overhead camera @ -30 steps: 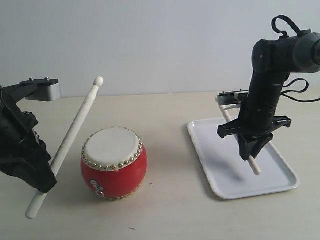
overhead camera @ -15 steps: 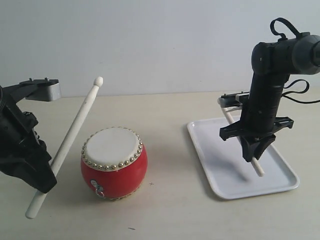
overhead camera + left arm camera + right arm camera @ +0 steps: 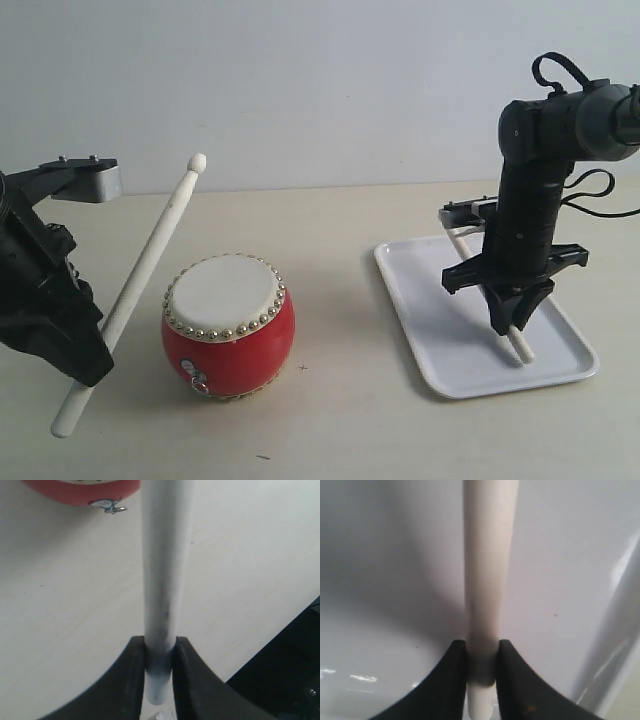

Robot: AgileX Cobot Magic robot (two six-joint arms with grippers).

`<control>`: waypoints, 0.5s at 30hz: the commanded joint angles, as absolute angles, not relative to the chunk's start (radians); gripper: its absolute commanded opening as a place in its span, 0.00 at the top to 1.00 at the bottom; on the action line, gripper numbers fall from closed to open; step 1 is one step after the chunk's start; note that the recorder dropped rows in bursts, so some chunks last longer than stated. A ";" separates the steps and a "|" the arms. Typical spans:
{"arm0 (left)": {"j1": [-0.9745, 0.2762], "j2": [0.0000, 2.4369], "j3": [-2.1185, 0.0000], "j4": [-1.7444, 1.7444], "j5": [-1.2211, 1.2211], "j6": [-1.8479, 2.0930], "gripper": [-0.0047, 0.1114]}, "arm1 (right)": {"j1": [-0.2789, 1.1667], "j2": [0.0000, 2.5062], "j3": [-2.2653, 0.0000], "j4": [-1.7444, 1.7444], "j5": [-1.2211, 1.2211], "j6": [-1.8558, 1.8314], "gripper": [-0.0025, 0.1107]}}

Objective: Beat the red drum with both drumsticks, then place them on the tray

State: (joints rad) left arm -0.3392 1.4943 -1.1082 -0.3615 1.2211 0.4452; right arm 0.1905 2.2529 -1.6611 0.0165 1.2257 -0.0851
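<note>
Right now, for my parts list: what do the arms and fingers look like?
Both arms are matte black. The right arm has a grey rounded joint housing and looping black cables; the left arm carries a silver-grey metal bracket. The fingers on each are smooth black, curving to narrow tips. No markings show.

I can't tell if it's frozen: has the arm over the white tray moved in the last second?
Yes. The right gripper has sunk closer to the tray, taking its drumstick down and slightly rightward.
</note>
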 commanded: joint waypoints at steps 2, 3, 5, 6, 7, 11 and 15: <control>-0.342 1.491 -1.106 -0.375 1.221 0.441 0.96 | 0.183 2.249 -1.659 -0.007 1.221 -0.075 0.69; -0.342 1.491 -1.106 -0.375 1.221 0.441 0.96 | 0.183 2.249 -1.659 -0.007 1.221 -0.075 0.69; -0.342 1.491 -1.106 -0.375 1.221 0.441 0.96 | 0.183 2.249 -1.659 -0.007 1.221 -0.075 0.67; -0.342 1.491 -1.106 -0.375 1.221 0.441 0.96 | 0.183 2.249 -1.659 -0.007 1.221 -0.075 0.67; -0.342 1.491 -1.106 -0.375 1.221 0.441 0.96 | 0.183 2.249 -1.659 -0.007 1.221 -0.075 0.67; -0.342 1.491 -1.106 -0.375 1.221 0.441 0.96 | 0.183 2.249 -1.659 -0.007 1.221 -0.075 0.67; -0.342 1.491 -1.106 -0.375 1.221 0.441 0.96 | 0.183 2.227 -1.663 0.000 1.221 -0.073 0.67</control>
